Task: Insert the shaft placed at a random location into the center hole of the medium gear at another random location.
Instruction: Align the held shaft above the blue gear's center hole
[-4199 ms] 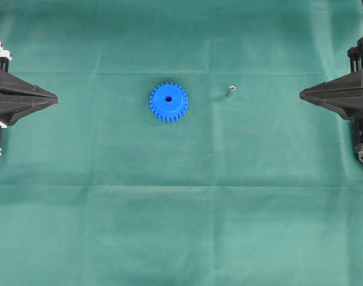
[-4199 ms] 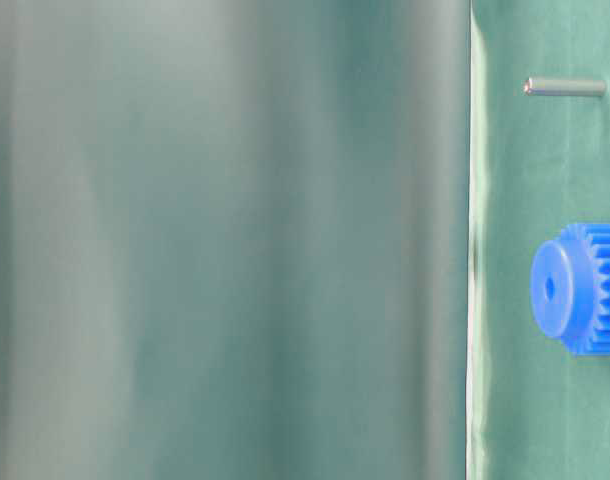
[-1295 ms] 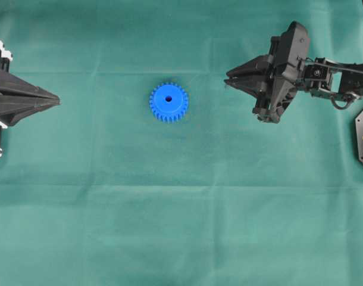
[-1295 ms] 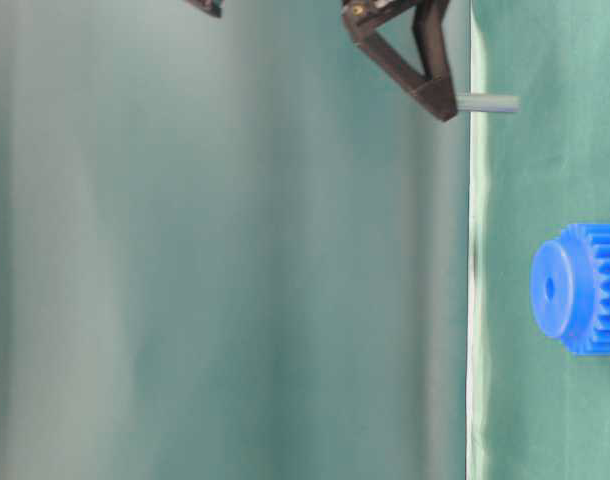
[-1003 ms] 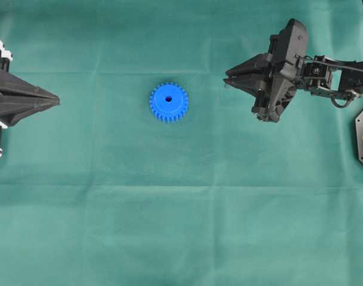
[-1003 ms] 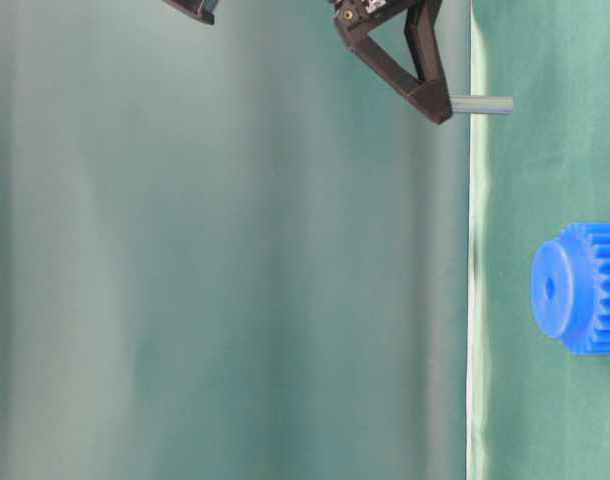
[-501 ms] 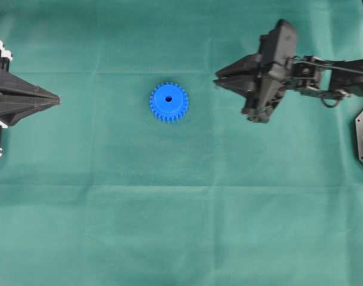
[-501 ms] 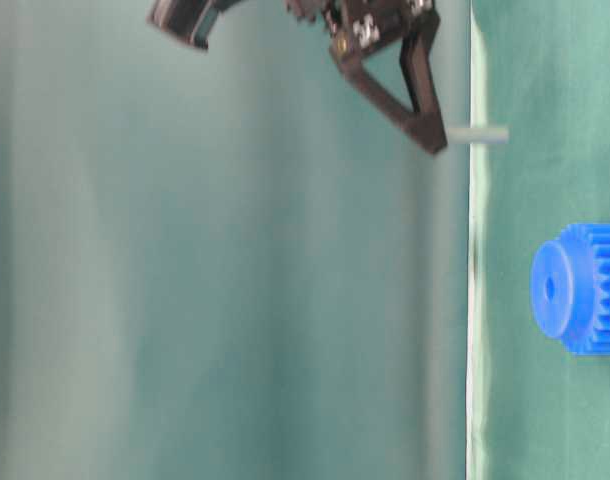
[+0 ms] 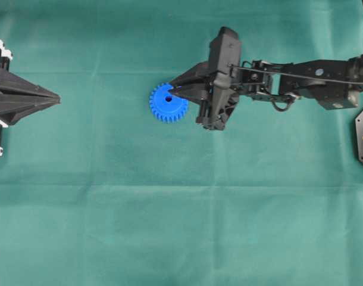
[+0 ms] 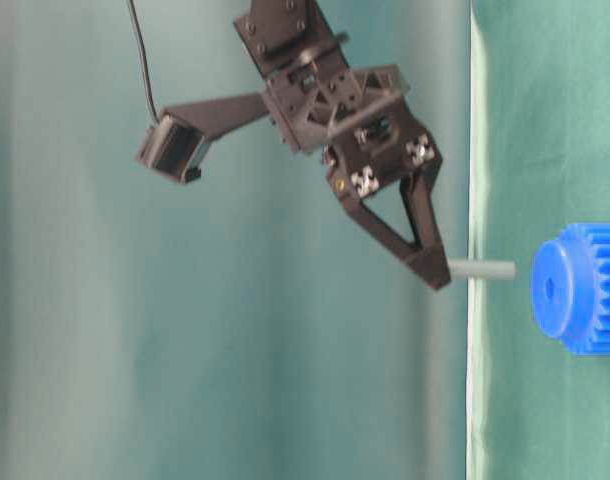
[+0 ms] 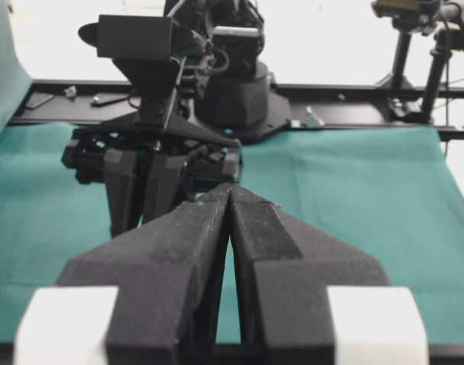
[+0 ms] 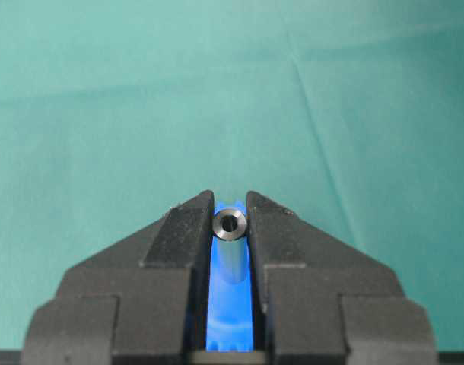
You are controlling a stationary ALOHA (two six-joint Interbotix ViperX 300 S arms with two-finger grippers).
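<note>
The blue medium gear (image 9: 164,106) lies flat on the green cloth, its center hole (image 9: 168,99) dark in the hub. My right gripper (image 9: 174,90) hangs over the gear's right rim, shut on the silvery shaft (image 12: 230,228). In the table-level view the shaft (image 10: 482,269) juts from the fingertips (image 10: 435,272) toward the gear (image 10: 577,288). Its free end stops a short gap from the hub face, slightly to one side of the center hole (image 10: 550,288). Blue gear (image 12: 229,323) shows between the right jaws. My left gripper (image 9: 53,99) rests shut and empty at the left edge.
Green cloth (image 9: 181,208) covers the whole table, with faint fold creases. The right arm (image 9: 300,77) stretches in from the right edge. In the left wrist view the right gripper's body (image 11: 152,163) stands just beyond my shut left gripper (image 11: 230,188).
The right gripper has carried the shaft leftward, from well right of the gear to over its right rim. The left gripper and the gear have stayed still.
</note>
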